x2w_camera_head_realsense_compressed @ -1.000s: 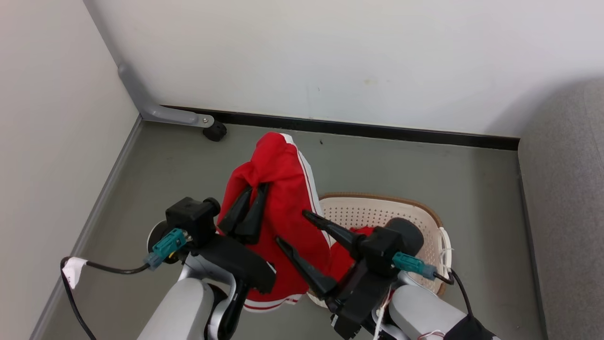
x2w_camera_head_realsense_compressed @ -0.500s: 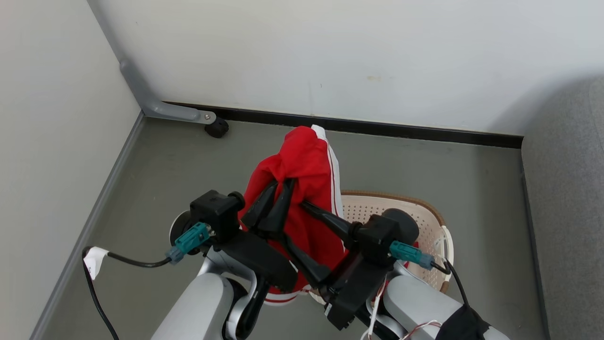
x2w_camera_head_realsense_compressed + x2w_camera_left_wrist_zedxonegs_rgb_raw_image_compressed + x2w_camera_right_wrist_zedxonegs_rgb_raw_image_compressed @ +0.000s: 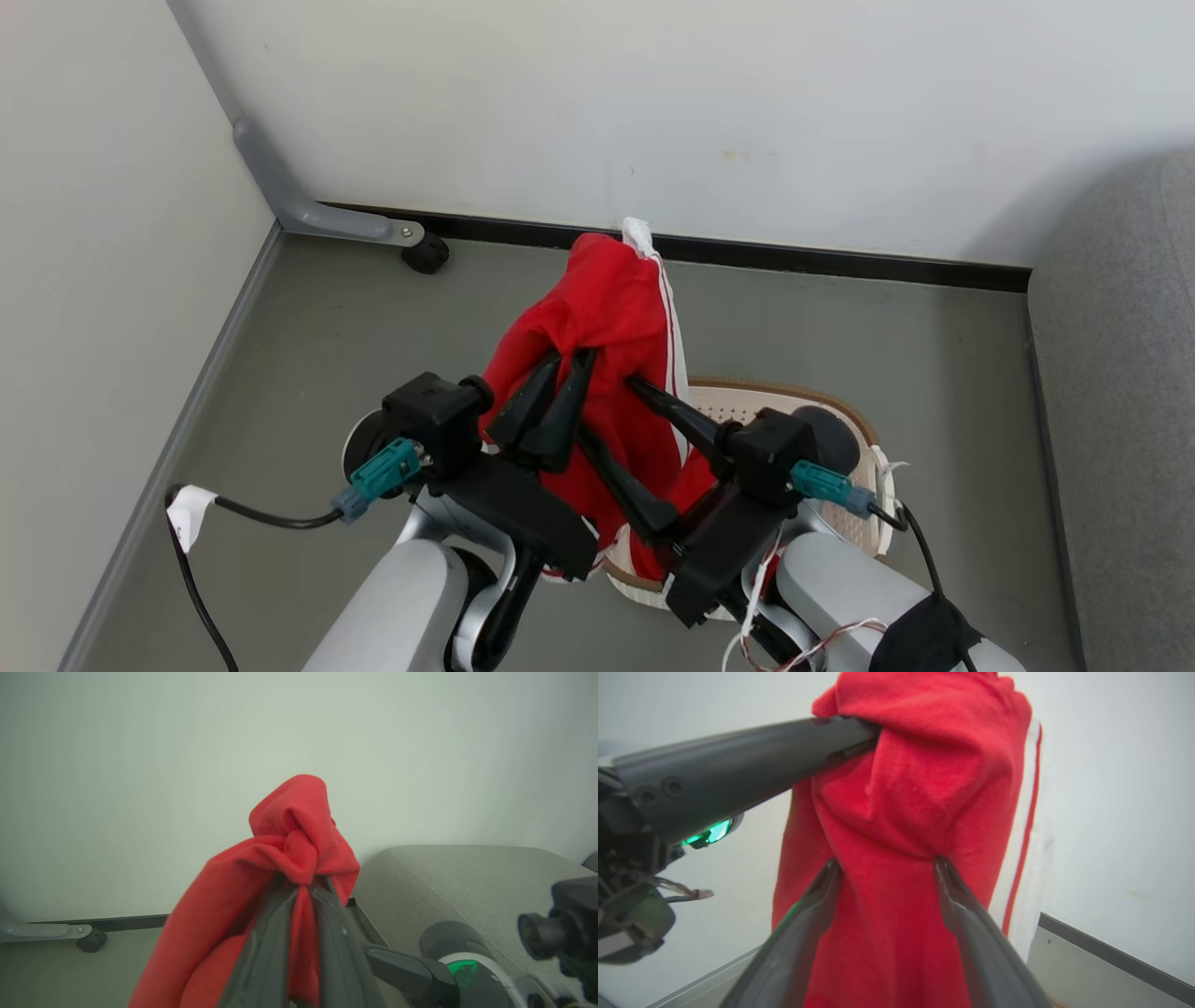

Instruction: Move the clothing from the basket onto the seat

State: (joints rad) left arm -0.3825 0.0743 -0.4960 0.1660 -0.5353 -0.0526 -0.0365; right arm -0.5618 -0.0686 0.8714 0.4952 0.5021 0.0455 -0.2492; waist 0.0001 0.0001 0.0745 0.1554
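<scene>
Clothing [image 3: 607,308], red with white stripes, hangs bunched up in the air above the basket [image 3: 775,385]. It looks soft, light and floppy, so it will likely sag and swing, not break. The left gripper [image 3: 571,357] is pinched tight on a fold near the top. The right gripper [image 3: 605,406] is wide open, with one finger on each side of the cloth lower down. That thick bunch looks like a good place to grab. The grey seat [image 3: 1111,392] is off to the right.

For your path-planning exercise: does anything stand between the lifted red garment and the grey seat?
Only the right gripper, open around the garment on the side facing the seat; nothing else visible stands in the way.
</scene>
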